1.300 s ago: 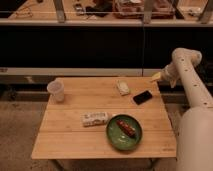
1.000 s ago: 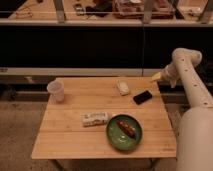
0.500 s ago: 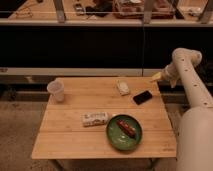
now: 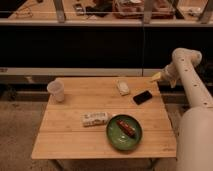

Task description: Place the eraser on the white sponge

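Observation:
The eraser is a flat black slab lying on the wooden table near its right edge. The white sponge is a small cream block just left of it and slightly farther back, apart from it. My gripper is at the end of the white arm, above the table's far right corner, to the right of and beyond the eraser. It holds nothing that I can see.
A translucent cup stands at the far left. A white printed packet lies mid-table. A green plate with a reddish-brown sausage-like item sits at the front right. A dark counter runs behind the table.

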Available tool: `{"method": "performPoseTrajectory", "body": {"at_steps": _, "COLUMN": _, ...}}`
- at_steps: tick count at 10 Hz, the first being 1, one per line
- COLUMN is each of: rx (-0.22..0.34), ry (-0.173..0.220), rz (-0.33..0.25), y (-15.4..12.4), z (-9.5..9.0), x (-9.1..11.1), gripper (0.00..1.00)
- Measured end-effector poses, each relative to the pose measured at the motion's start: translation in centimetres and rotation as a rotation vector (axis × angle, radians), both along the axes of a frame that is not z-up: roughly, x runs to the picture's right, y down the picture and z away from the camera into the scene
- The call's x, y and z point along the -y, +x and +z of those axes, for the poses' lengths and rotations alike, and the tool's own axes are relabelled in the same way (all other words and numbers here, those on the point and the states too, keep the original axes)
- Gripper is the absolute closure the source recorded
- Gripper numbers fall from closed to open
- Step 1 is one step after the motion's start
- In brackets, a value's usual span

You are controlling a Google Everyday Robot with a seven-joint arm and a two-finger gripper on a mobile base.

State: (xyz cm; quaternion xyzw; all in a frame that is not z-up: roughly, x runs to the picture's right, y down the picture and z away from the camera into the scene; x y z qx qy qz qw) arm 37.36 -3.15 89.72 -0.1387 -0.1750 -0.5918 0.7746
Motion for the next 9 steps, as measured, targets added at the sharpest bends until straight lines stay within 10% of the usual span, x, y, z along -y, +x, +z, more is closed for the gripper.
{"method": "performPoseTrajectory", "body": {"at_steps": 9, "rx": -0.003, "ry": -0.036, "rz": 0.026, "y": -0.66, "z": -0.41, "x": -0.7, "gripper": 0.2}}
